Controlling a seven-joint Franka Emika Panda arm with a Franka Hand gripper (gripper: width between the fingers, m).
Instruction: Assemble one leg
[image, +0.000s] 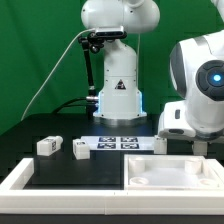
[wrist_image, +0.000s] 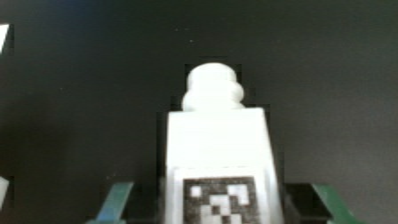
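Observation:
In the wrist view a leg (wrist_image: 221, 150), a white block with a rounded peg at its far end and a marker tag on its top face, lies lengthwise between my fingers. My gripper (wrist_image: 224, 204) is closed on the leg, with a greenish finger (wrist_image: 121, 200) at each of the leg's sides. In the exterior view my gripper (image: 200, 148) hangs low at the right, just behind the large white square part (image: 170, 172). Two more legs (image: 49, 145) (image: 80, 148) lie on the black table at the left.
The marker board (image: 115, 142) lies mid-table in front of the robot base. Another small white piece (image: 160, 143) sits just to the left of my hand. A white L-shaped rim (image: 20, 175) runs along the front left edge.

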